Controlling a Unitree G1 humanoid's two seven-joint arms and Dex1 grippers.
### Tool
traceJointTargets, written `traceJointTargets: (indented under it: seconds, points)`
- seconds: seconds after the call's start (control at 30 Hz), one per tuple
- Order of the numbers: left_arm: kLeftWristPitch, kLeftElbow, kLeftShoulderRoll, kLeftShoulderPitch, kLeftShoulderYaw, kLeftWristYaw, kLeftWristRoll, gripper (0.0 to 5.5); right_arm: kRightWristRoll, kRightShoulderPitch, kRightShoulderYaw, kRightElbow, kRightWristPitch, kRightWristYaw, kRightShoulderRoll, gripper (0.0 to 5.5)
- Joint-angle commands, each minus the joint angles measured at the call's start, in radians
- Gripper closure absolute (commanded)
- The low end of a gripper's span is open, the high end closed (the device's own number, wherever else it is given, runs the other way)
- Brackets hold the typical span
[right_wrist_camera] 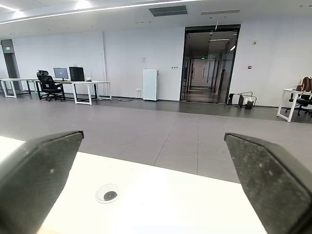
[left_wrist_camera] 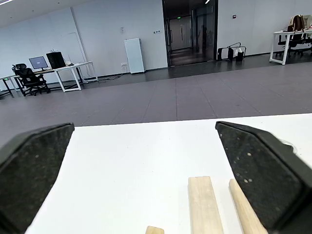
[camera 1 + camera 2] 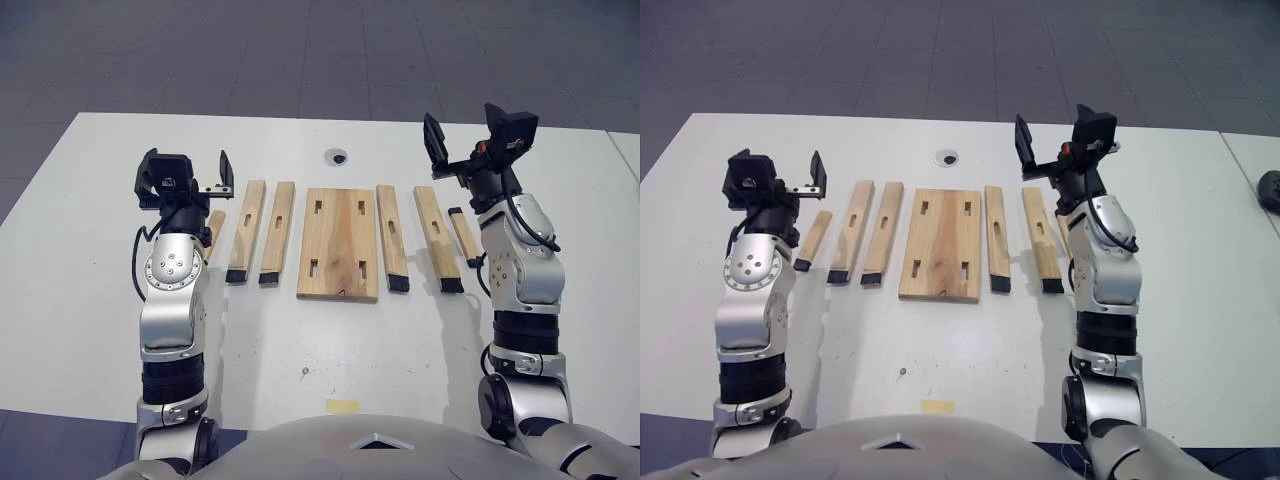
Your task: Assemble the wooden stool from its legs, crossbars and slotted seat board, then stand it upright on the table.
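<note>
Seat board (image 3: 339,243): flat pale-wood rectangle with four slots, lying mid-bench (image 3: 90,300).
Left legs (image 3: 246,230), right legs (image 3: 437,238): slotted wooden slats with black tips, two flat on each side of the board.
Left crossbar (image 3: 215,235), right crossbar (image 3: 463,237): short sticks, outermost.
Left tool (image 3: 188,172), right tool (image 3: 466,135): black-padded fingers spread wide, holding nothing, above the row's ends.

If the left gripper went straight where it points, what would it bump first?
Probably nothing: the left gripper, open, points past the wooden legs, over the table toward its far edge. Depth is hard to judge.
</note>
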Motion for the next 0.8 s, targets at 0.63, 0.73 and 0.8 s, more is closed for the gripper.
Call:
traceJointTargets:
  seconds: [0.63,0.73,0.8]
  points:
    - [0.128,0.484,0.4,-0.13,0.029,-0.529,-0.131,0.11,-0.073,0.275,-0.026,-0.206,-0.098,-0.248,0.154,0.1]
    - [0.137,0.532,0.428,-0.108,-0.017,-0.59,-0.118,0.11,-0.082,0.28,-0.008,-0.199,-0.113,-0.274,0.189,0.1]
    - [0.137,0.558,0.436,-0.099,-0.04,-0.608,-0.104,0.11,-0.091,0.295,0.006,-0.204,-0.122,-0.284,0.207,0.1]
